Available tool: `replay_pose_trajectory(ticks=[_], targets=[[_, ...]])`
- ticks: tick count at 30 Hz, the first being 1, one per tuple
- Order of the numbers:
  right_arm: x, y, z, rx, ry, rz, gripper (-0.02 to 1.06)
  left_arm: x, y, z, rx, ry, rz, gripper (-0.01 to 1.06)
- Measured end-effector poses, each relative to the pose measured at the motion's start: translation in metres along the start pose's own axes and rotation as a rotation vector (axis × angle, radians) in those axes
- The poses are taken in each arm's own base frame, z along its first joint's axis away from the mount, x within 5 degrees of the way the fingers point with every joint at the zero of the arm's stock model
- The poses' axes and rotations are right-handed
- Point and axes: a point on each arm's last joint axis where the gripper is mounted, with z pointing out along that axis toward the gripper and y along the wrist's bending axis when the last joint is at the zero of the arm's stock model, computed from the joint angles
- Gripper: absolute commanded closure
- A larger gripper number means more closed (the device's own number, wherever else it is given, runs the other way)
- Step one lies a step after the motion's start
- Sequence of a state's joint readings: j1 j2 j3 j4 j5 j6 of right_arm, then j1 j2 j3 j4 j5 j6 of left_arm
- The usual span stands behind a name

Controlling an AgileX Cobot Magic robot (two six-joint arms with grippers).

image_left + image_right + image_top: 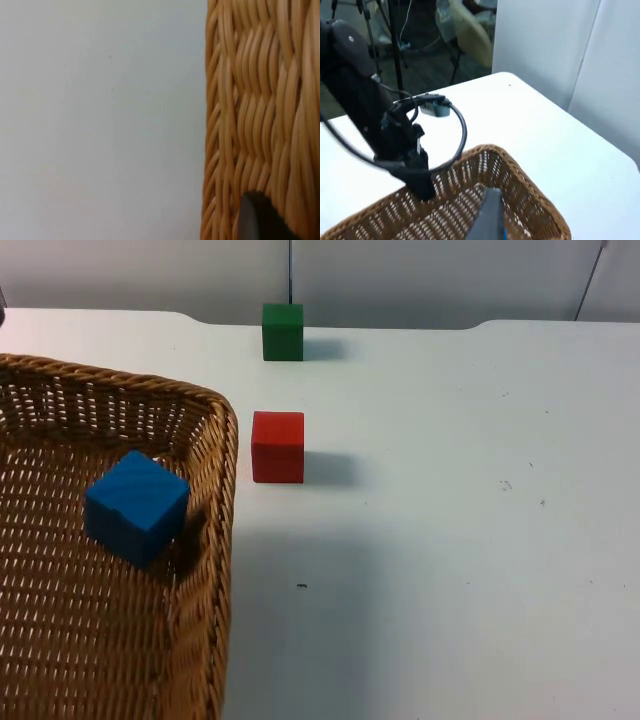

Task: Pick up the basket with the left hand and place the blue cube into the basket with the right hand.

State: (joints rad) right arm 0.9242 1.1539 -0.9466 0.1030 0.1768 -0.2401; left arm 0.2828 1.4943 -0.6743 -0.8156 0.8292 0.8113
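Top view places the blue cube (136, 506) inside the woven wicker basket (214, 570) at lower left, directly beneath the right gripper (490, 220), whose finger opening cannot be told, while the left gripper (260, 220) clamps the basket wall.

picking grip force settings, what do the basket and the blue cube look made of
Basket: woven wicker or rattan, going by the tan interlaced strands and gaps in the weave, matte. Blue cube: probably painted wood or dense foam; flat matte faces, crisp edges, no grain visible.
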Motion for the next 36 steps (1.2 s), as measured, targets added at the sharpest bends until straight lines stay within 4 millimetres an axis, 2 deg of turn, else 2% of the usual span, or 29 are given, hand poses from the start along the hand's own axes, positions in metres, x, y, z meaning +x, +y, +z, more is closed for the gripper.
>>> replay_pose_trajectory(ticks=[4, 5, 9, 10, 13, 17, 27, 35, 36], targets=[[0.028, 0.004, -0.04, 0.01, -0.041, 0.005, 0.3, -0.005, 0.005, 0.003, -0.025, 0.002, 0.01, 1.05], [0.028, 0.004, -0.04, 0.01, -0.041, 0.005, 0.3, -0.005, 0.005, 0.003, -0.025, 0.002, 0.01, 1.05], [0.048, 0.008, -0.077, 0.016, -0.095, 0.04, 0.3, -0.016, 0.016, 0.014, -0.032, 0.036, 0.002, 1.05], [0.048, 0.008, -0.077, 0.016, -0.095, 0.04, 0.3, -0.016, 0.016, 0.014, -0.032, 0.036, 0.002, 1.05], [0.052, 0.009, -0.099, 0.021, -0.151, 0.048, 0.3, -0.02, 0.026, 0.027, -0.041, 0.066, -0.019, 1.05], [0.054, 0.009, -0.114, 0.024, -0.19, 0.05, 0.3, -0.026, 0.035, 0.037, -0.052, 0.089, -0.024, 1.05], [0.058, 0.01, -0.121, 0.017, -0.173, 0.049, 0.3, -0.044, 0.052, 0.051, -0.093, 0.088, -0.02, 1.05], [0.058, 0.011, -0.121, 0.016, -0.167, 0.053, 0.3, -0.046, 0.058, 0.054, -0.14, 0.077, -0.008, 1.04], [0.058, 0.011, -0.12, 0.016, -0.165, 0.053, 0.3, -0.046, 0.059, 0.054, -0.141, 0.076, -0.007, 1.01]])
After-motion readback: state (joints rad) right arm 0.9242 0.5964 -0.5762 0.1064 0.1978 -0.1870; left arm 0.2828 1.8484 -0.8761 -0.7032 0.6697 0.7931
